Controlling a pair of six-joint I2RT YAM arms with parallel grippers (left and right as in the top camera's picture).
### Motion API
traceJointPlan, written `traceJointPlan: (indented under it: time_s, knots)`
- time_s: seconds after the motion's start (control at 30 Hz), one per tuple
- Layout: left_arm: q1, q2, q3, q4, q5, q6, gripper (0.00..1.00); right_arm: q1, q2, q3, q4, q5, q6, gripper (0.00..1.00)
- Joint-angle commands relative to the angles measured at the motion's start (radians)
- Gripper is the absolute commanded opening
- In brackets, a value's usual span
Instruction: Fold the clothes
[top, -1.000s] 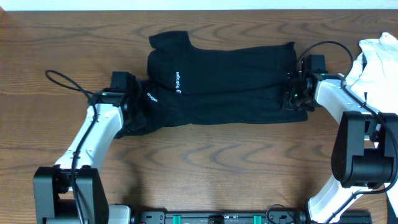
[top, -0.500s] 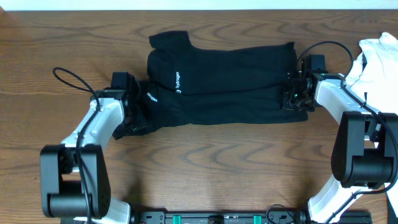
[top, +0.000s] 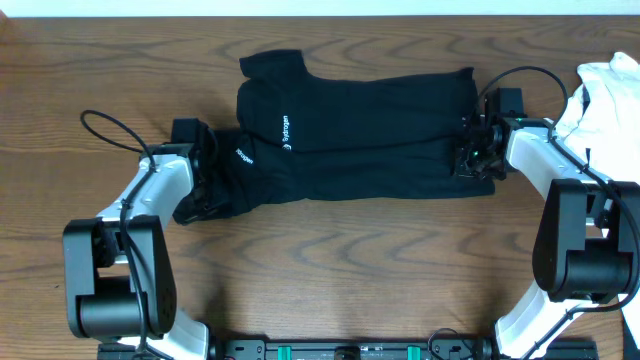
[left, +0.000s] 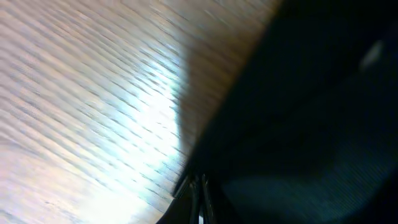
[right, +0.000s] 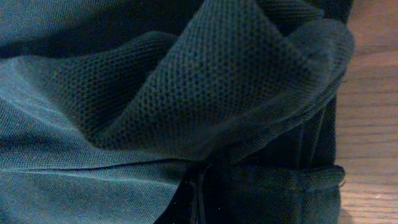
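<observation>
**Q:** Where is the black knit garment (top: 360, 140)?
**A:** You will find it spread lengthwise on the wooden tabletop (top: 350, 270), between the two arms.
**Q:** And the grip?
**A:** Your left fingers (top: 207, 190) are closed on its left end. Your right fingers (top: 468, 155) pinch bunched cloth at its right edge.

Left wrist view: blurred, fabric detail lost.
White cloth (top: 612, 88): far right corner, cut off by the frame.
Black shirt (top: 360, 140) print: reads "Hydrogen".
Left gripper (top: 205, 195) fingertips: hidden against the shirt.
</observation>
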Motion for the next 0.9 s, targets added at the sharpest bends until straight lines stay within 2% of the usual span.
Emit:
traceJointPlan:
  time_s: [0.0,0.03,0.1,0.13,0.23,0.37,0.63,0.87]
  knots:
    - [0.034,0.006,-0.007,0.002,-0.045,0.006,0.06,0.010,0.035,-0.012,-0.021,0.050,-0.013,0.01]
    - [0.041,0.006,-0.007,0.001,-0.045,0.006,0.06,0.010,0.035,-0.012,-0.021,0.050,-0.013,0.01]
    - [0.056,0.006,-0.007,-0.002,-0.045,0.007,0.17,0.010,0.035,-0.012,-0.021,0.050,-0.013,0.01]
    - [0.063,0.006,-0.007,-0.002,-0.045,0.006,0.34,0.010,0.035,-0.012,-0.021,0.050,-0.013,0.01]
    - [0.072,0.006,-0.007,-0.002,-0.020,0.017,0.57,0.010,0.035,-0.012,-0.020,0.050,-0.013,0.01]
    - [0.072,0.006,-0.007,-0.003,0.110,0.105,0.69,0.010,0.035,-0.012,-0.021,0.050,-0.013,0.01]
    - [0.072,0.006,-0.007,-0.025,0.225,0.115,0.69,0.010,0.035,-0.012,-0.021,0.050,-0.013,0.01]
    - [0.072,0.007,-0.008,-0.025,0.271,0.114,0.45,0.010,0.035,-0.012,-0.020,0.050,-0.013,0.01]
